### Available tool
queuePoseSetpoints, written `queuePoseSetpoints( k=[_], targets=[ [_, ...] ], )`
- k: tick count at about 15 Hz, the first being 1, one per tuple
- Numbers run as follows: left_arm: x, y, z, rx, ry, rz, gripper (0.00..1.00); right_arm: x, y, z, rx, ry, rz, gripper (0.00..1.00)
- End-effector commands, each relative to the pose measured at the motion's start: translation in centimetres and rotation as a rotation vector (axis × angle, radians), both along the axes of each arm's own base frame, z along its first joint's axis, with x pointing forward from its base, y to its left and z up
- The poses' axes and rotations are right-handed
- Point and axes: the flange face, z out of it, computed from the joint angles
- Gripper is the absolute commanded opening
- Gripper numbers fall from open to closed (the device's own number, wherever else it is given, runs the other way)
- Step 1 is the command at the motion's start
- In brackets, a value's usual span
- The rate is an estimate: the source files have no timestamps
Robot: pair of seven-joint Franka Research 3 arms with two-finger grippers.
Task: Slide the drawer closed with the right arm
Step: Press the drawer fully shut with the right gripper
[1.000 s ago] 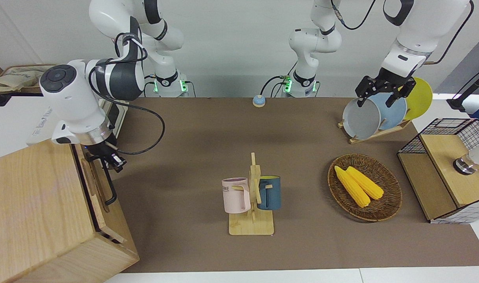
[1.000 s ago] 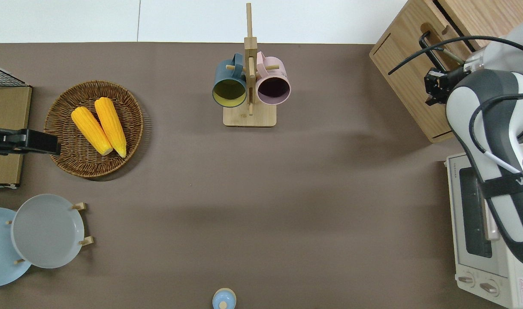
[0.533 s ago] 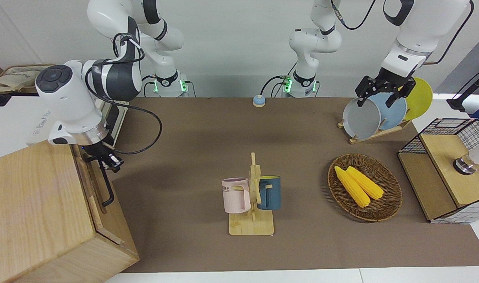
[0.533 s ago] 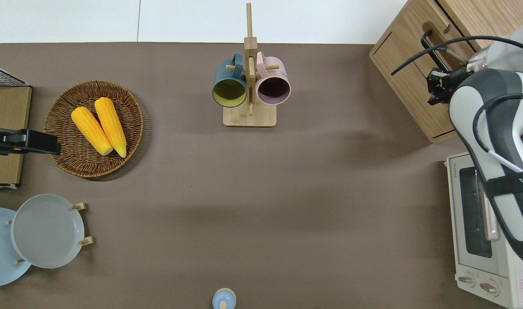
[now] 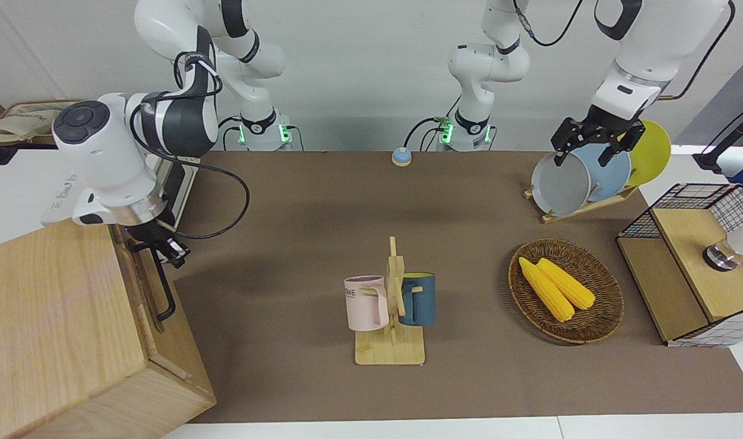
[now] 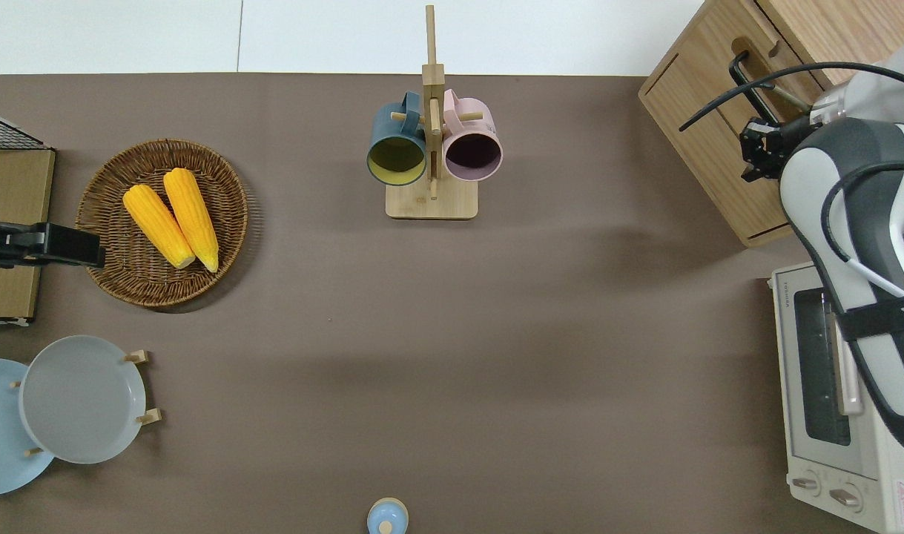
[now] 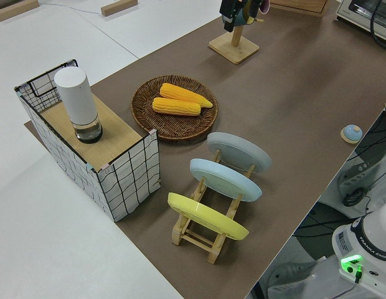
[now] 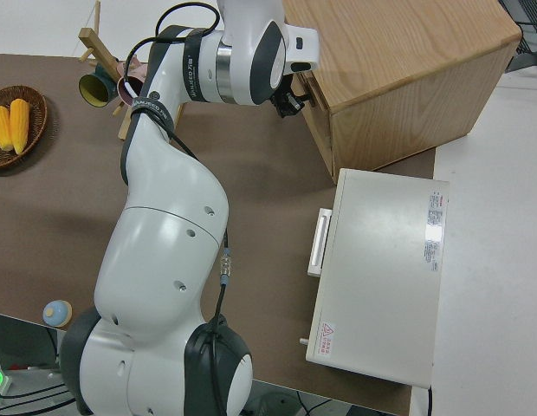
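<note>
— Why does the cabinet (image 5: 72, 329) sit at that corner of the worktop (image 5: 322, 231)?

— It stands at the right arm's end, on the edge farthest from the robots, turned at an angle so its front looks toward the middle of the worktop. I judge that puts it within that arm's reach.

— And the drawer (image 6: 726, 104)?

— It is the upper panel of that front, with the black bar handle (image 5: 162, 286) across it. It looks nearly flush with the cabinet, so I'd say the push is almost finished.

— Why is the right arm (image 5: 109, 164) bent down over it like that?

— To bring the right pincer (image 5: 167, 247) against the drawer front, at the handle's end nearer the robots. Pushing there sends the drawer straight in without any grip.

— Are its fingers apart or together?

— Together, with nothing between them.

— The other arm?

— Parked. The left pincer (image 5: 597, 143) has its fingers spread, holding nothing.

— The mug rack (image 5: 392, 305)?

— Mid-worktop, well apart from the cabinet, so nothing blocks the push.
</note>
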Motion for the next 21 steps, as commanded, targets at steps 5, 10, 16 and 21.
queuePoseSetpoints(
  k=[5,10,16,21],
  targets=[
    [0.4,0.0,0.3,0.017,-0.008,-0.006,1.00,0.4,0.0,-0.1,0.018,-0.012,0.022,0.000],
    [0.4,0.0,0.3,0.017,-0.008,-0.006,1.00,-0.4,2.9,-0.1,0.011,0.048,0.073,0.000],
    [0.4,0.0,0.3,0.017,-0.008,-0.006,1.00,-3.5,6.9,3.1,0.015,0.132,0.244,0.000],
    [0.4,0.0,0.3,0.018,-0.008,-0.006,1.00,-7.8,7.9,6.2,0.024,0.174,0.461,0.000]
  ],
)
